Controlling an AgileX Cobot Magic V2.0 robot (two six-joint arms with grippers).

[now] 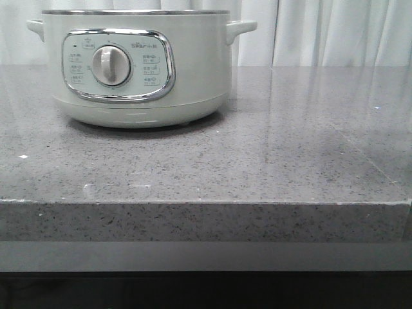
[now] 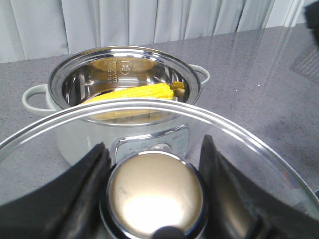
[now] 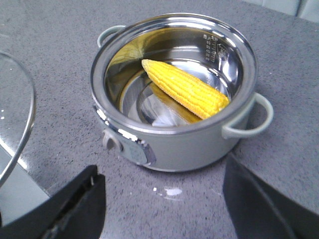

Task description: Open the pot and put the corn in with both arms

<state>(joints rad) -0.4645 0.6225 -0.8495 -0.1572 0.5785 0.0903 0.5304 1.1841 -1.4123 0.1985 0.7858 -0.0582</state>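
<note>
- Pot (image 1: 138,64) sat on the grey counter (image 1: 270,167) at about 10 o'clock from centre, dial knob (image 1: 111,65) facing the robot, no lid on it.
- Corn (image 3: 184,89) lay inside the pot's steel bowl, tip leaning on the wall.
- Left gripper (image 2: 152,169) was clamped on the knob (image 2: 154,196) of the glass lid (image 2: 239,144), held just in front of the pot.
- Right gripper (image 3: 164,209) was spread wide, empty, above the counter near the pot.

The front camera is looking level and close across the counter (image 1: 270,167) at the pot (image 1: 138,64), while both wrist cameras are looking down into it from nearby above.
</note>
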